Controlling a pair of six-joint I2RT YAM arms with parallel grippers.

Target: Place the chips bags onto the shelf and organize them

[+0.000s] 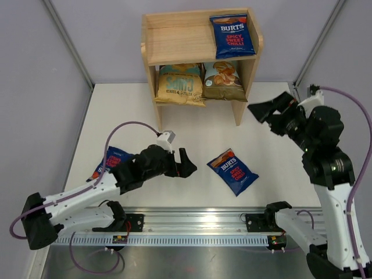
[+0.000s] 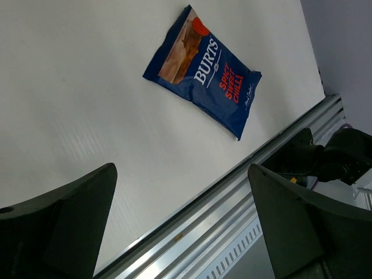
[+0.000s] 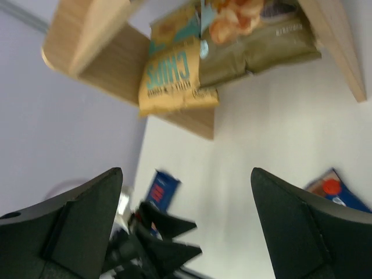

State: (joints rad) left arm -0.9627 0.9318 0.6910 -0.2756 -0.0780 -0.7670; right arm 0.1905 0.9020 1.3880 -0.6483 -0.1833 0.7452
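The wooden shelf point(image 1: 174, 43) stands at the back of the table. One dark-blue Burts bag point(image 1: 232, 35) lies on its top tier at the right. The tan-and-teal bag point(image 1: 181, 84) and the olive cassava bag point(image 1: 223, 81) stand side by side on the lower tier. A second Burts bag point(image 1: 233, 171) lies flat mid-table and also shows in the left wrist view point(image 2: 203, 72). A third Burts bag point(image 1: 111, 162) lies at the left, partly under my left arm. My left gripper point(image 1: 187, 163) is open and empty, left of the middle bag. My right gripper point(image 1: 268, 110) is open and empty, raised right of the shelf.
An aluminium rail point(image 1: 197, 224) runs along the near table edge, also in the left wrist view point(image 2: 232, 203). The right wrist view shows the shelf's lower tier point(image 3: 174, 78), the left Burts bag point(image 3: 161, 187) and my left gripper point(image 3: 168, 238). Grey walls enclose the table.
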